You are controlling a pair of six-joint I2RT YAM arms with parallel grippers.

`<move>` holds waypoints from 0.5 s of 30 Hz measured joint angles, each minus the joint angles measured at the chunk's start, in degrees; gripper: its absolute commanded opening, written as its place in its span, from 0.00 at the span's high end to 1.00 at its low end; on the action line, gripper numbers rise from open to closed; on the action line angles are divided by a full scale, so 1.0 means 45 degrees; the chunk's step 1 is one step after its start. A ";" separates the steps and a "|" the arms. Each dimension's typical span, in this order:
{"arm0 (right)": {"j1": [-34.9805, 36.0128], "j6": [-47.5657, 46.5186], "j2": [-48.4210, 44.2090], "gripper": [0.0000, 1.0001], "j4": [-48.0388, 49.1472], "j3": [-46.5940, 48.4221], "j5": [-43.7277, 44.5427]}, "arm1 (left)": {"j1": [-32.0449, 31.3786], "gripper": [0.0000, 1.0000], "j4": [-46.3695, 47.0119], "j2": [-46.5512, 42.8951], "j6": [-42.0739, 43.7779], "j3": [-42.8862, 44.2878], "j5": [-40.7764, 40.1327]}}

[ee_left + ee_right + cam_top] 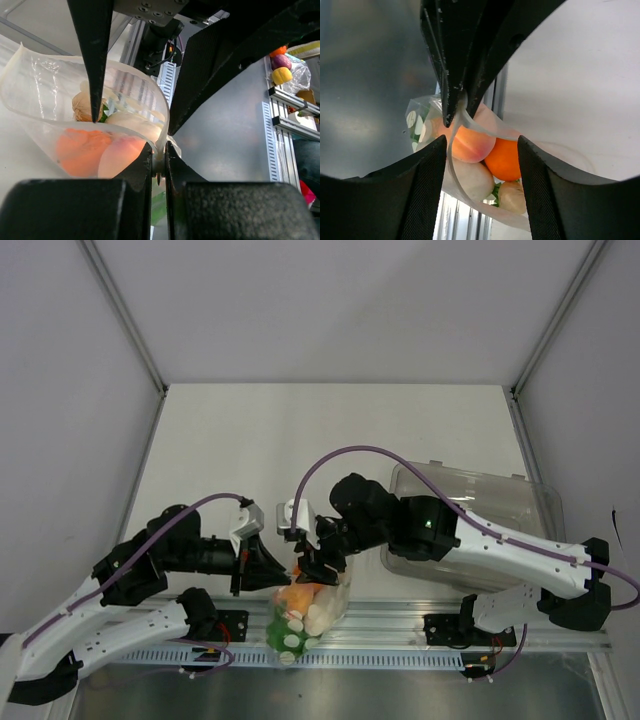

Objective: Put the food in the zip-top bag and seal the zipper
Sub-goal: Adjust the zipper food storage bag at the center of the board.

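Observation:
The zip-top bag (308, 612) hangs at the table's near edge, its mouth open. My left gripper (159, 167) is shut on the bag's rim at one end of the mouth; in the top view this gripper (286, 572) is just left of the bag. The zipper (451, 160) shows as a pale strip curving round the mouth. My right gripper (482, 150) stands open, one finger on each side of the mouth; it (322, 565) hangs over the bag. Inside lie the food pieces: an orange (506, 160), a reddish-orange fruit (470, 141), a pale egg-like piece (472, 181) and green lettuce (284, 632).
A large rigid clear tray (480, 498) stands at the right, partly under the right arm. An aluminium rail (400, 622) runs along the near table edge below the bag. Off the table, shelves with other toy foods (281, 70) show in the left wrist view.

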 measured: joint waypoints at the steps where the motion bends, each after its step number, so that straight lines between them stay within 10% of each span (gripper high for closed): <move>1: 0.0000 0.0005 0.0000 0.39 0.0039 -0.0068 -0.0209 | 0.0000 0.99 0.0000 0.0053 0.0000 0.0000 0.0068; 15: -0.0058 0.0097 0.0024 0.12 0.0039 -0.0350 -0.1064 | 0.0000 0.99 -0.0209 0.0291 0.0209 0.0024 0.0563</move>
